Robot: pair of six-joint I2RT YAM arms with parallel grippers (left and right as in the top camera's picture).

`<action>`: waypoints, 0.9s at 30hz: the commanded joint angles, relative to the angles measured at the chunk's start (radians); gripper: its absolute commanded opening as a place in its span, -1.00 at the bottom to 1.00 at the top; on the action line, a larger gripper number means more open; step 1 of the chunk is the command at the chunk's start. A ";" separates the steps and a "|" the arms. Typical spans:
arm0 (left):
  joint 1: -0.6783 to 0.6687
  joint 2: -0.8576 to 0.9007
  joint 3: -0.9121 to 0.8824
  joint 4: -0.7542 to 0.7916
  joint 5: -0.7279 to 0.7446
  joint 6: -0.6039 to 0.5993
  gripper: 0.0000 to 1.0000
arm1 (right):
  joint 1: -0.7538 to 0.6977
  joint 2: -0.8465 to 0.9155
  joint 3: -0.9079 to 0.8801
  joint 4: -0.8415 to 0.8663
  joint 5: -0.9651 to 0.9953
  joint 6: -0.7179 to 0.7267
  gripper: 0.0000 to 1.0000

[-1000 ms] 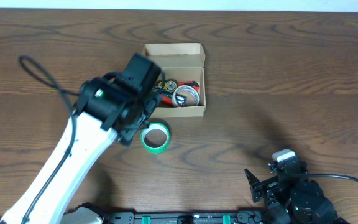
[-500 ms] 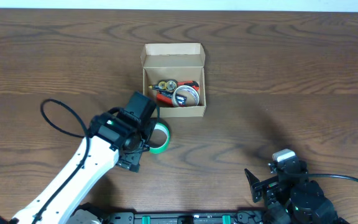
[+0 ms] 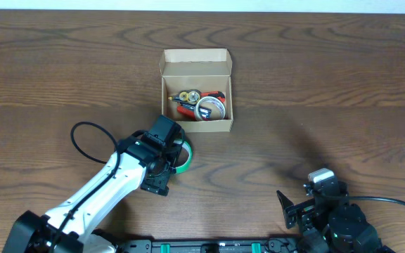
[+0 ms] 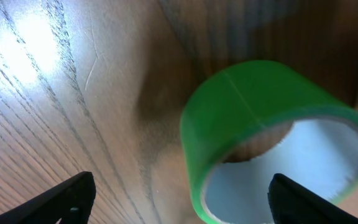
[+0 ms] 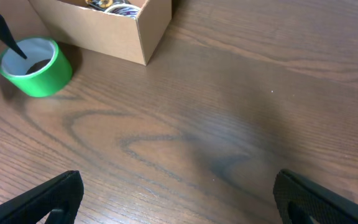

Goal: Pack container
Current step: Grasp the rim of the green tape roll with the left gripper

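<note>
Cardboard first: the container (image 3: 196, 67) sits with its flap open just beyond my left gripper (image 3: 172, 150), a little off to one side of where I'm pointing. There's a pale tape roll (image 3: 210, 107) and some red and yellow bits already in it. Just beside its near wall, right in front of my fingers, the green tape roll (image 4: 253, 106) lies flat on the wooden table (image 3: 315, 91). My left jaws are spread wide with nothing clamped. The roll sits ahead of them and off-centre toward the box side, so I'd call this the reach-for-the-roll step, grasp not made yet. Next I reckon I need to shift toward the box side to centre it, come down, pinch the wall of the roll, then lift it over the cardboard edge without bumping the box. My right gripper (image 5: 179, 199) is parked well away from all this, fingers apart and empty.
</note>
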 commanded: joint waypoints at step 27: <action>0.001 -0.013 -0.007 0.048 0.033 -0.027 -0.88 | 0.006 -0.008 -0.001 0.001 0.010 0.011 0.99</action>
